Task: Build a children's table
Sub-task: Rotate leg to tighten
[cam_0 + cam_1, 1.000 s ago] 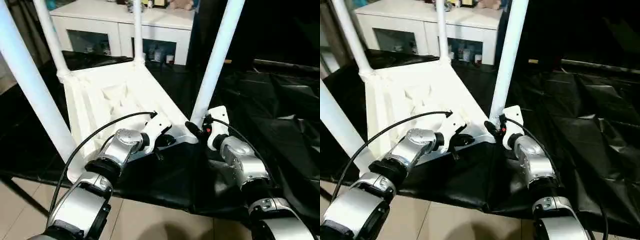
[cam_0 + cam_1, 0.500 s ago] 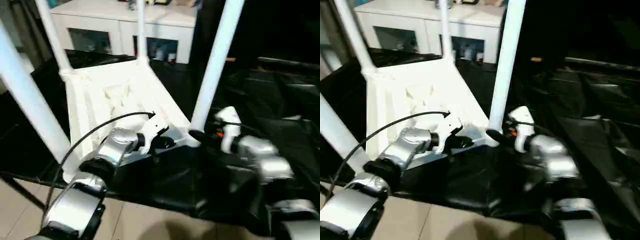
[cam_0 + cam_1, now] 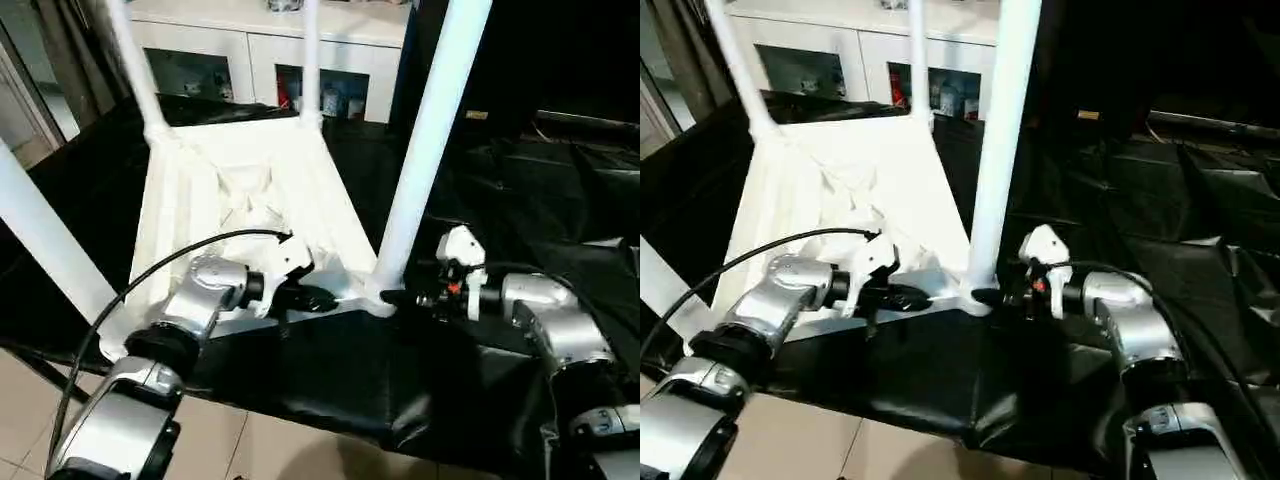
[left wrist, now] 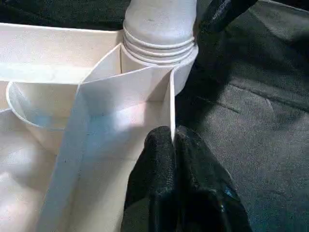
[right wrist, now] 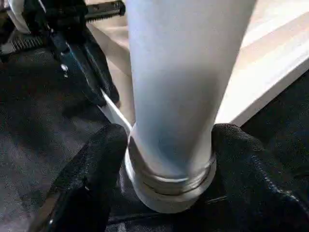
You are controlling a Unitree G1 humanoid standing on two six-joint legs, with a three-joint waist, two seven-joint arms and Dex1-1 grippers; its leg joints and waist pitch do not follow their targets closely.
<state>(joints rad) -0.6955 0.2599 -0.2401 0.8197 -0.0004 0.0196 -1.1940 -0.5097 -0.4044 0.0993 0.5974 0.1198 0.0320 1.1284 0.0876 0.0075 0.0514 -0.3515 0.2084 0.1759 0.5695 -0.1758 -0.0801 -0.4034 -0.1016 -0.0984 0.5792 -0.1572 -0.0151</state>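
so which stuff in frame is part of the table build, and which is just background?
Job:
white ribbed plastic tabletop, upside down
four white cylindrical legs, e.g. nearest
left gripper, pinching a tabletop rib
right gripper, straddling that leg's base

Background:
white glass-doored cabinet
black sheet

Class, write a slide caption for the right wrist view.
Right pincer grips the base of a white table leg at its corner socket.

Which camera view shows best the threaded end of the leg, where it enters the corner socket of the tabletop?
The right wrist view: the leg's threaded end fills the centre, between the right gripper's fingers. The left wrist view shows the same threads above the corner socket, farther away. In the eye views the joint is small.
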